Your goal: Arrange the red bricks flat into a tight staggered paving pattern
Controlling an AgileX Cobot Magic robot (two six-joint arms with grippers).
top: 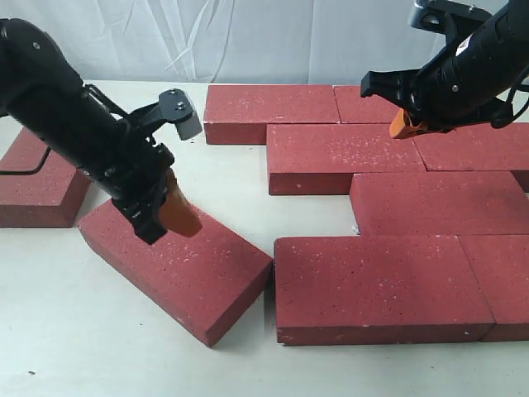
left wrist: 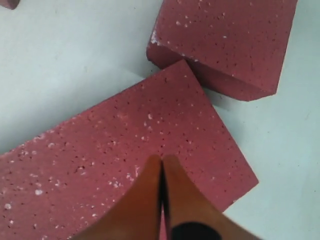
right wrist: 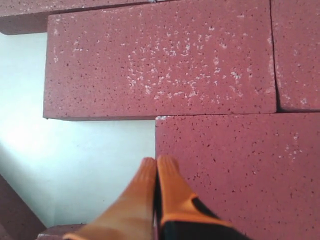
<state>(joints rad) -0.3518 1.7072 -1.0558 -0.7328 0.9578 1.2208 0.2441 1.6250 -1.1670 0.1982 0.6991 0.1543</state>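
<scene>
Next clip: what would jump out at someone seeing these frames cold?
First, the angled brick lies skewed left of centre, with the left gripper shut and its orange tips above the brick's top. To the right sits the staggered patch of laid bricks, four stepped rows, and the right gripper, also shut, hangs over the back rows. One more spare brick lies at the far left edge.
</scene>
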